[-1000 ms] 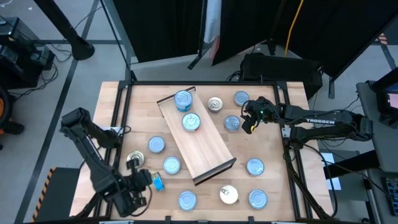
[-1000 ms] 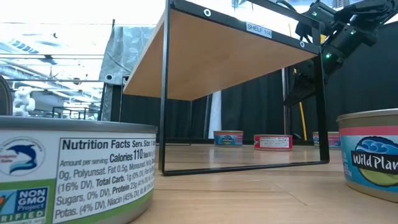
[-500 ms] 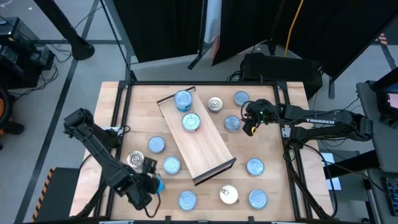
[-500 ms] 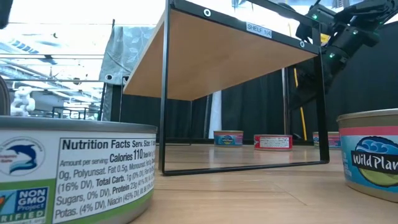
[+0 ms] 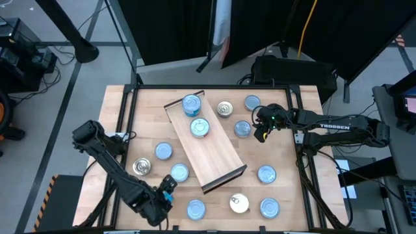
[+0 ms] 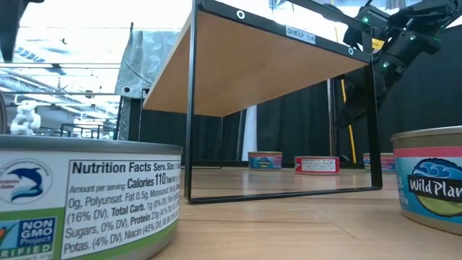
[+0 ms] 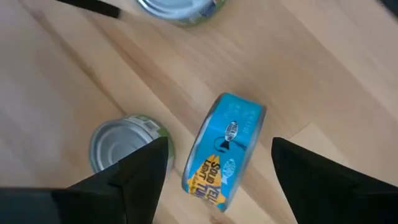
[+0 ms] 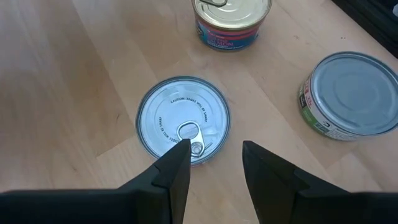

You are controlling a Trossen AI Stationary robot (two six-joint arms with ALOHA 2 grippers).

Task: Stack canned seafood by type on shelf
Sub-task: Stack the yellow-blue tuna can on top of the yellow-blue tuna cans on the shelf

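A blue tin (image 7: 225,152) of the canned seafood rests on its side wall on the table near the front edge. My left gripper (image 7: 219,146) points down over it, open, with one finger on each side and a gap to both; in the high view the gripper (image 5: 166,193) is at the near left. The shelf (image 5: 211,153) lies slantwise mid-table with two blue-topped tins (image 5: 192,104) on its far end. My right gripper (image 8: 214,149) hangs open over a silvery pull-tab tin (image 8: 183,118) at the far right and touches nothing.
More tins lie flat around the shelf: a silver-topped one (image 7: 124,143) close to the blue tin, one with a gold top and a red band (image 8: 231,22), and a green-banded one (image 8: 351,93). Two large tins (image 6: 79,195) stand close to the low camera.
My left gripper has swung toward the table's near edge and somewhat to the right, sinking as it went. Its wrist has rolled well round. The blue tin lies in about the same spot.
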